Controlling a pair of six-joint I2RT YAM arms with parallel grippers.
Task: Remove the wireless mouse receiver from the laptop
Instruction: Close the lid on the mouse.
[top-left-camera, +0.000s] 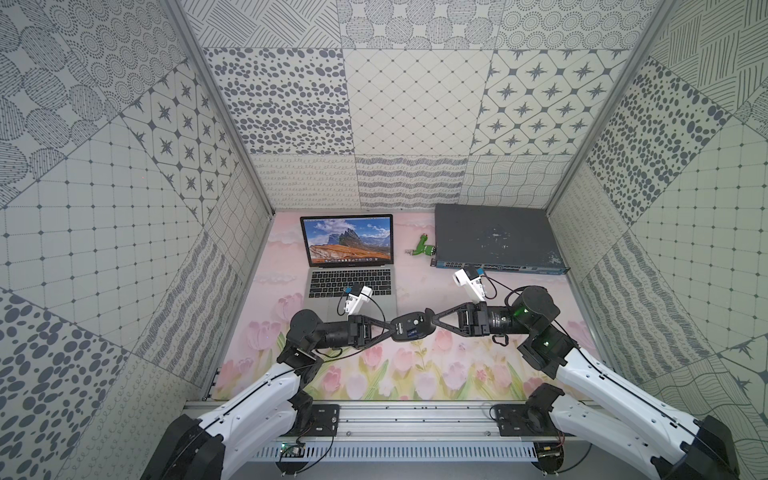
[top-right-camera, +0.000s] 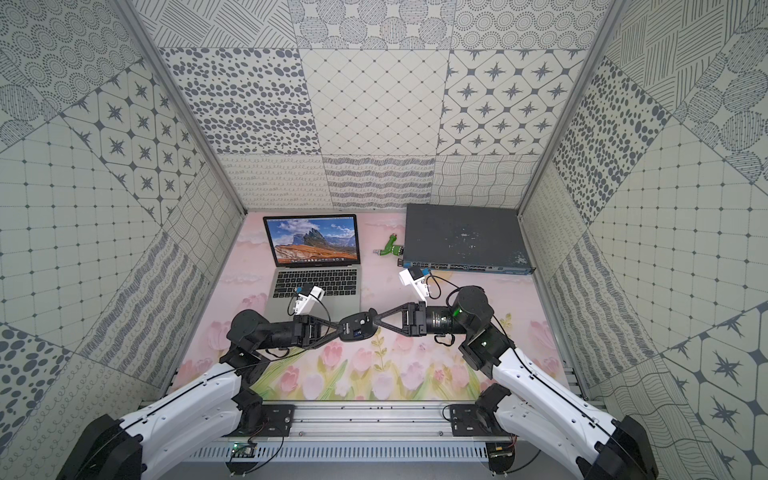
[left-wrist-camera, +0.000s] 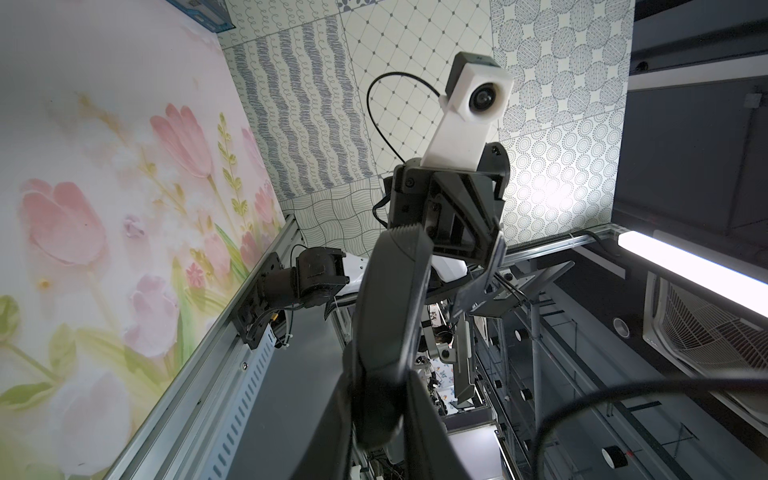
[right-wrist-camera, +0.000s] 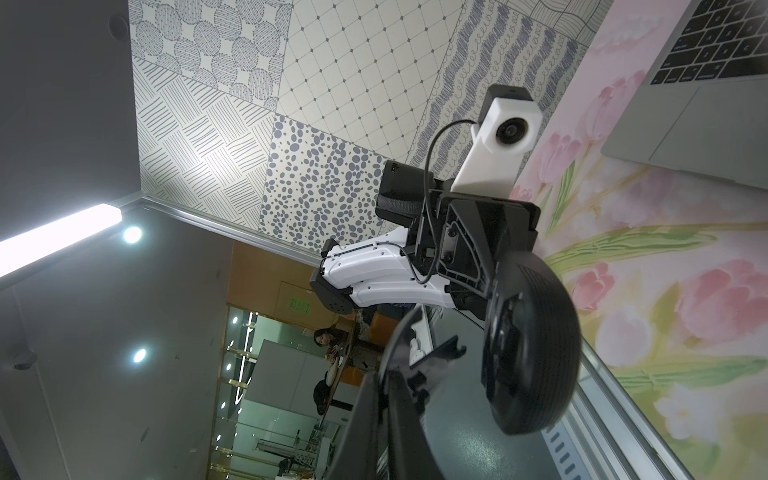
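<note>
Laptop (top-left-camera: 351, 276) silver-grey, lid open, mtn wallpaper, L gripper (top-left-camera: 394, 328) clamped on blk mouse (top-left-camera: 410, 325), R gripper (top-left-camera: 432, 322) closed beside it.

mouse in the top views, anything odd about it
Yes. The mouse is turned underside up, with its sensor hole and a blue label facing the camera. The left gripper pinches one end, and the shut right gripper meets the other end.

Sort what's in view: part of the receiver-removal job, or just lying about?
Job: slim silver-grey laptop with mountain wallpaper; black oval mouse, gripped by left claw, right claw at it. Receiver not discernible.
Lying about: flat dark grey network switch box; green-and-white plug-like object.
</note>
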